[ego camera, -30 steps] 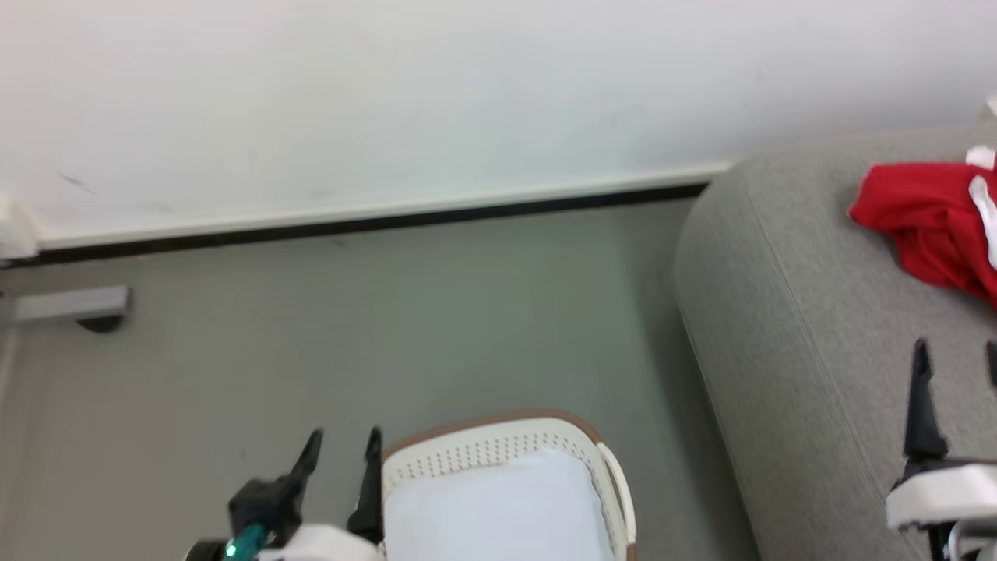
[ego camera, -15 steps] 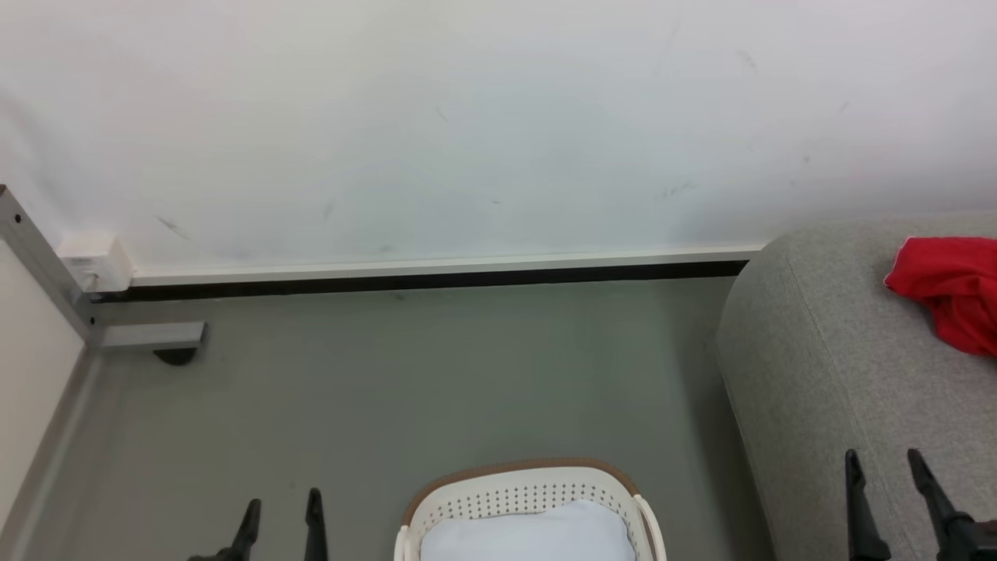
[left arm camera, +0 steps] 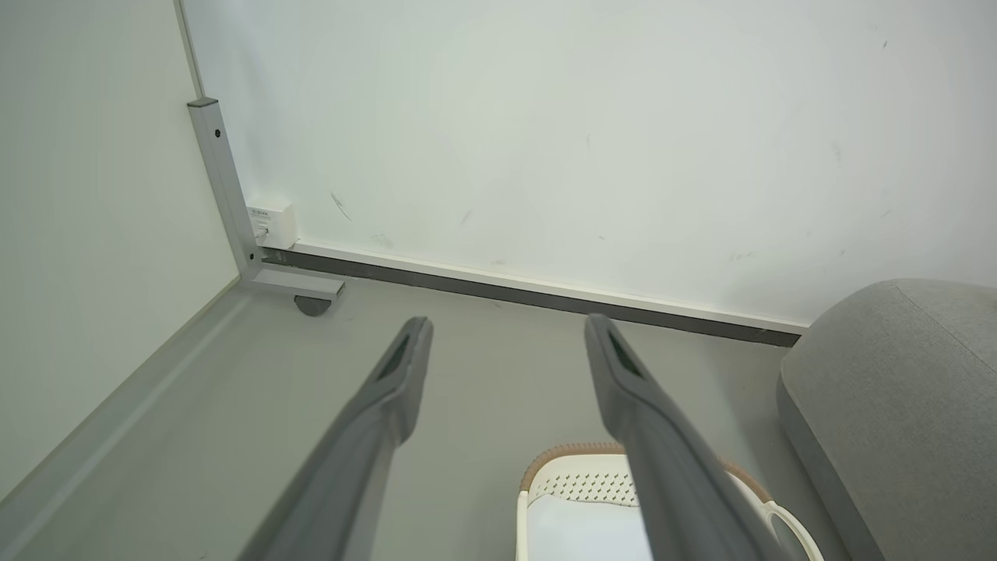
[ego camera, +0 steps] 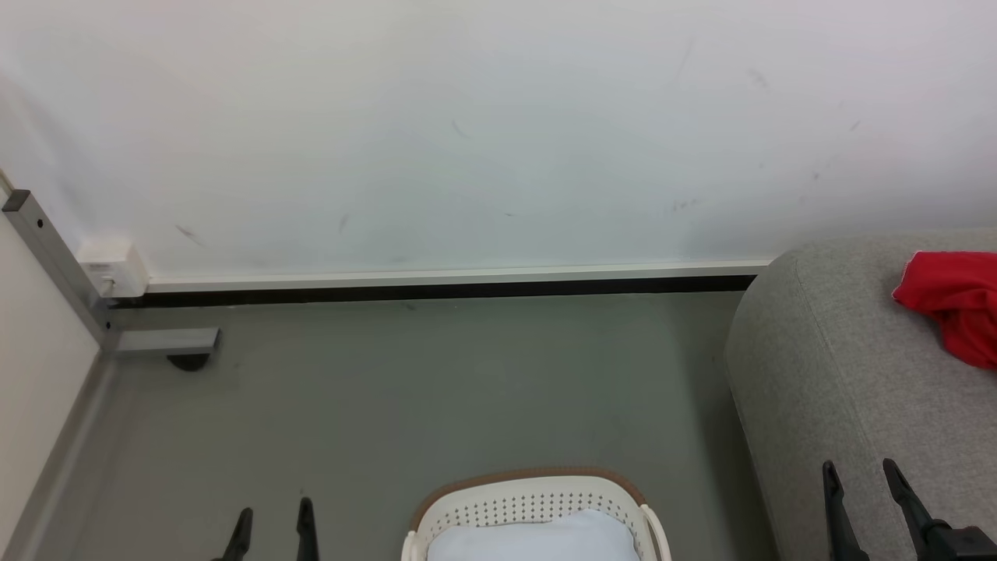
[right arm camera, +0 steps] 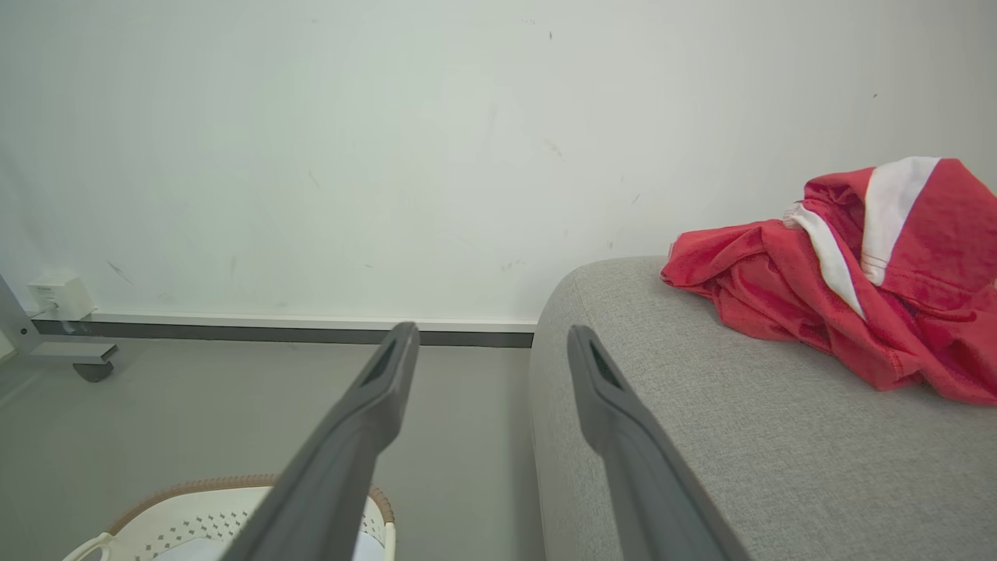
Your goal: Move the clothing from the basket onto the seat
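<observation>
Red clothing [ego camera: 954, 312] heaped on grey seat [ego camera: 841, 374] near its wall-side edge, well apart from basket [ego camera: 530, 499] on floor with pale pad [ego camera: 537, 541] inside; left claw [ego camera: 275, 510] and right claw [ego camera: 860, 465] parted, empty, idle, presumably for want of garments left to lift.

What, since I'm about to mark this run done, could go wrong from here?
The basket is cut off at the head view's bottom edge, a pale pad filling what shows; anything beneath could be missed. The red clothing lies bunched towards the rounded end of the seat and might slide off if nudged.
</observation>
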